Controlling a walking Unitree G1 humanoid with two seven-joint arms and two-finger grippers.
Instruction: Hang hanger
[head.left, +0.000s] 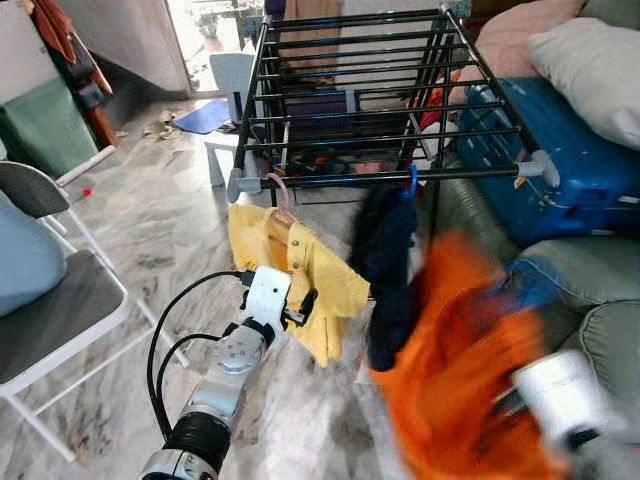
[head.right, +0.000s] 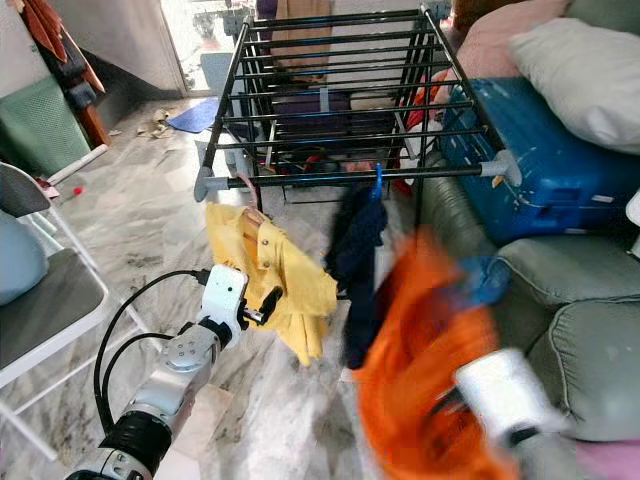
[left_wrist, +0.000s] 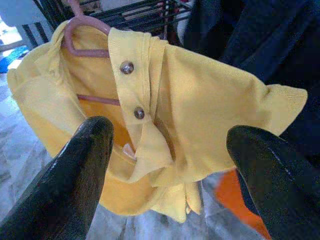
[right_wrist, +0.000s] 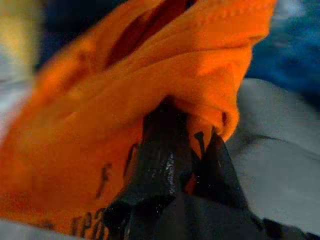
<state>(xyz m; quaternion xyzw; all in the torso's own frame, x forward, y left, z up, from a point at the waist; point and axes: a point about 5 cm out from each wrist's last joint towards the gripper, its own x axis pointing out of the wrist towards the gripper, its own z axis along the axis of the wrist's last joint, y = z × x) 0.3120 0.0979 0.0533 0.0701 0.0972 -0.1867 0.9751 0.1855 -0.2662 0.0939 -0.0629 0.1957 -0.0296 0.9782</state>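
The left pincer (head.left: 303, 306), fingers spread wide and empty, points at the yellow buttoned shirt on its pink plastic hanger (head.left: 280, 196), already hung from the black metal drying rack (head.left: 375, 100) ahead of it. The right pincer (right_wrist: 192, 155) clamps a blurred orange printed garment (head.left: 455, 350), apparently not yet hung.

Black wire drying rack (head.left: 370, 90) stands on grey marbled floor (head.left: 160, 230); from its front bar hang a yellow shirt (head.left: 300, 275) on a pink hanger (head.left: 280, 195), and just beside it a dark navy garment (head.left: 390, 270) on a blue hook (head.left: 411, 182). Folding chair (head.left: 60, 320) stands on the floor at left, blue mat (head.left: 205, 117) lies on it behind the rack.
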